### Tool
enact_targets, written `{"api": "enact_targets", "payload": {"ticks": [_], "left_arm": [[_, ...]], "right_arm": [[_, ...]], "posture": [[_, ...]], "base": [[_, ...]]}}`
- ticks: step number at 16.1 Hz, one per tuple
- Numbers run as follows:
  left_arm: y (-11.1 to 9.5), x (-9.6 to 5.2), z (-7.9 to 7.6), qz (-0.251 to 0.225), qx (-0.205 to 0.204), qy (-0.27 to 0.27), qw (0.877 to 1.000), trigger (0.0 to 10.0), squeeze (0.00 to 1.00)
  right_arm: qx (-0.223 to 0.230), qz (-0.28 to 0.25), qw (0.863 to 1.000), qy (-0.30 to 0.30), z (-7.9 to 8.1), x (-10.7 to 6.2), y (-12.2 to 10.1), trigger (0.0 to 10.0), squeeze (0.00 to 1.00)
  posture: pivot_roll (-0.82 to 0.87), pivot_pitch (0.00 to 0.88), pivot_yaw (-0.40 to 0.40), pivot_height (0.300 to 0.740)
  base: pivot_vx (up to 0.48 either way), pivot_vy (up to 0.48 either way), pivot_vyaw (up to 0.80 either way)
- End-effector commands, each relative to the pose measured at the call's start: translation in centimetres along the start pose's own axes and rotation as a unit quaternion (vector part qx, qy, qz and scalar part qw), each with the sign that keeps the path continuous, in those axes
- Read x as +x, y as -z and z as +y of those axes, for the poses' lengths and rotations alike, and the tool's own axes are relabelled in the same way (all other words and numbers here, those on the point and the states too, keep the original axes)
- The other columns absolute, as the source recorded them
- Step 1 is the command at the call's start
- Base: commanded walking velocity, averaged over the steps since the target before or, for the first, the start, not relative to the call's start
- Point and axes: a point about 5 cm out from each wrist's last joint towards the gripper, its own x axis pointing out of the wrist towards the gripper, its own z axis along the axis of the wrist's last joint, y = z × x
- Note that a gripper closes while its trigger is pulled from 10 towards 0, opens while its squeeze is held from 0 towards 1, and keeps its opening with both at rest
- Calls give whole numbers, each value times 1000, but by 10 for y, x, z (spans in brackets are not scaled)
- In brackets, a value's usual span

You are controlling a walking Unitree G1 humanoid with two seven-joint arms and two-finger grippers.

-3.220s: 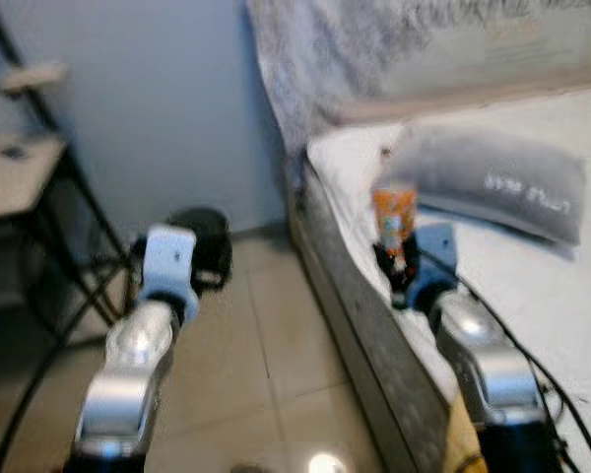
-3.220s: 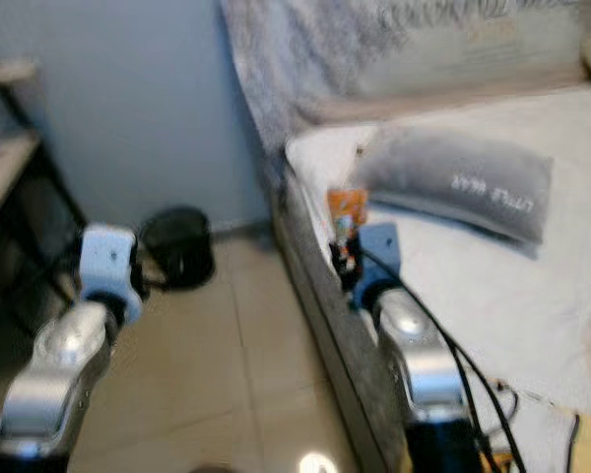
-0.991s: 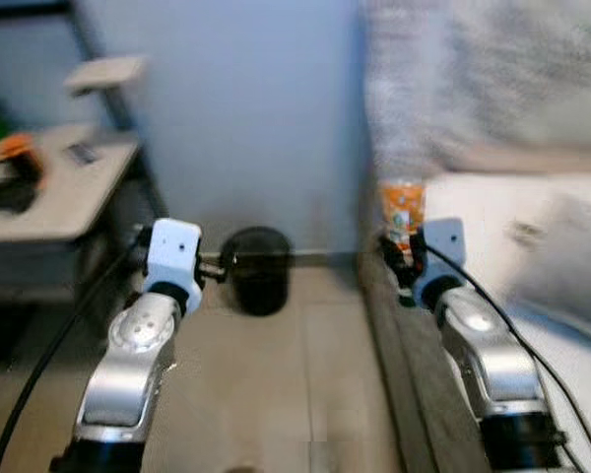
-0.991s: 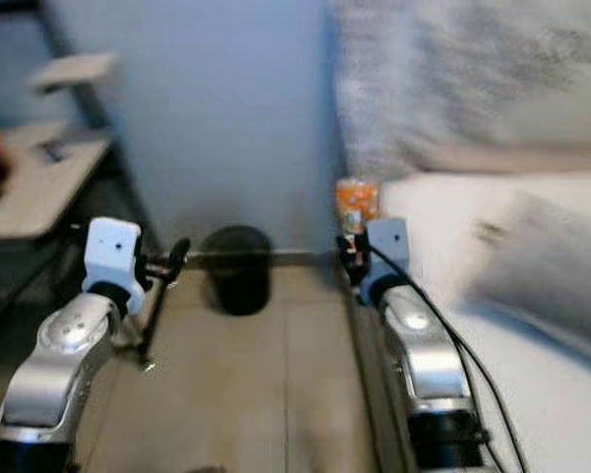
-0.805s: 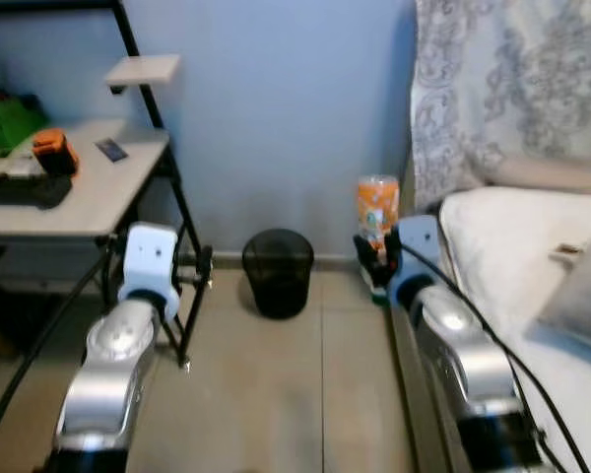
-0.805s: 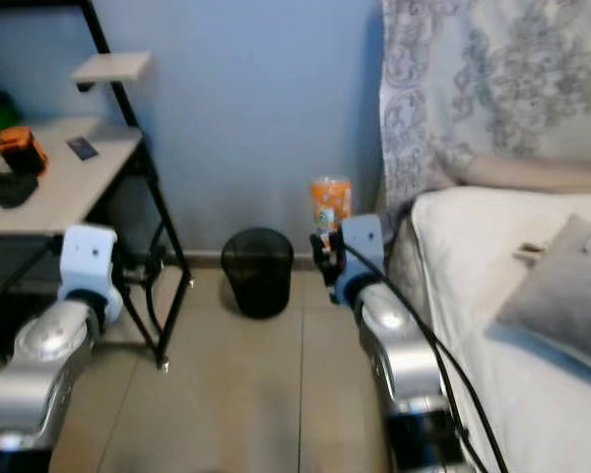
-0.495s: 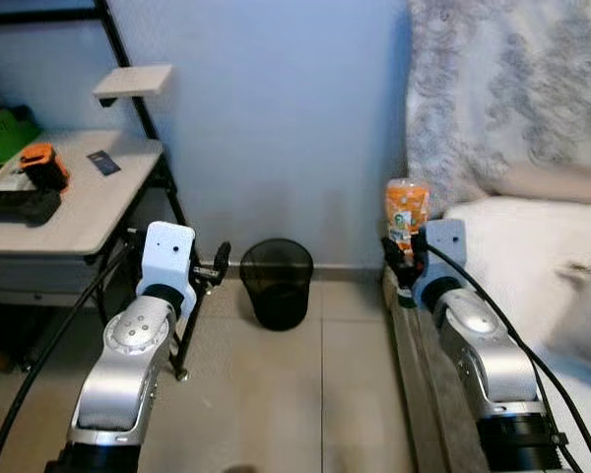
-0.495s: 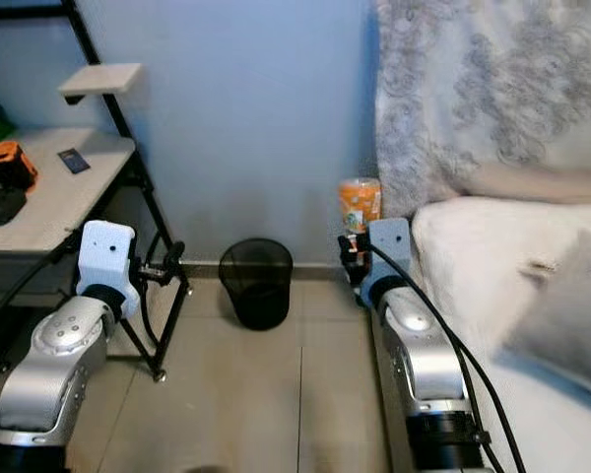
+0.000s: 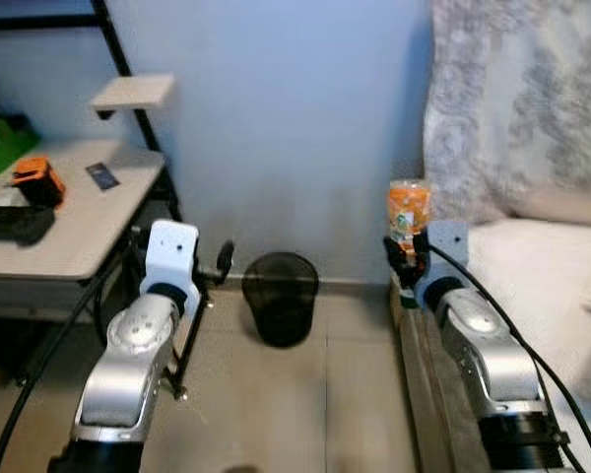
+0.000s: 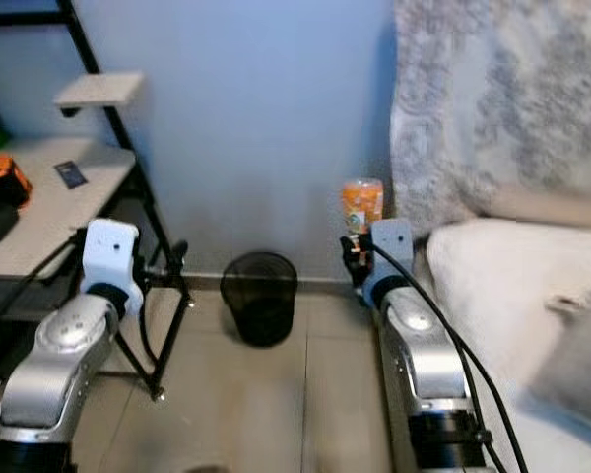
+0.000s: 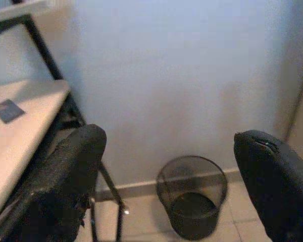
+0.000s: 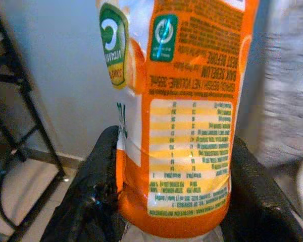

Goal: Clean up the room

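My right gripper [image 9: 402, 258] is shut on an orange-labelled bottle [image 9: 408, 208], held upside down in front of me beside the bed; up close the bottle [image 12: 178, 106] sits between the two black fingers [image 12: 103, 176]. My left gripper [image 9: 220, 268] is held out open with nothing in it. A black mesh wastebasket [image 9: 281, 297] stands on the floor against the blue wall, between the two arms; the left wrist view has the wastebasket [image 11: 192, 201] between its spread fingers [image 11: 65, 176].
A light desk on a black frame [image 9: 79, 212] stands at the left with a black-and-orange device [image 9: 34, 177] and a small card on it. A bed [image 9: 561, 296] with a grey patterned hanging fills the right. Beige floor tiles [image 9: 295, 404] lie ahead.
The camera has swung left from the bed and pillow to the wall, desk and wastebasket, then shifted slightly. The right gripper has kept the bottle throughout; the left stayed open.
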Motion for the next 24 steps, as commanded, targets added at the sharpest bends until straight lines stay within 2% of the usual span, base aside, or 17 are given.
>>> {"api": "enact_targets", "payload": {"ticks": [1, 5, 8, 16, 24], "left_arm": [[0, -1, 9, 4, 3, -12, 1000, 10000, 0], [2, -2, 6, 6, 2, -8, 1000, 10000, 0], [4, -2, 7, 8, 1, -6, 1000, 10000, 0], [14, -5, -8, 21, -5, 30, 999, 10000, 0], [13, -4, -9, 21, 0, 38, 999, 10000, 0]], "right_arm": [[-3, 2, 1000, -20, 10, 2, -1, 10000, 0], [-5, 1, 1000, -8, 4, 2, -2, 10000, 0], [-10, 0, 1000, -11, 7, 2, -2, 10000, 0], [-21, 7, 1000, -16, 2, -2, 0, 10000, 0], [-27, 19, 999, -16, 2, -3, 6, 10000, 0]], "posture": [[18, 0, 68, 740], [26, 0, 62, 740], [17, 0, 64, 740], [15, 0, 43, 740], [16, 0, 45, 740]], "base": [[341, 0, 0], [340, 0, 0], [340, 0, 0], [339, 0, 0], [342, 0, 0]]}}
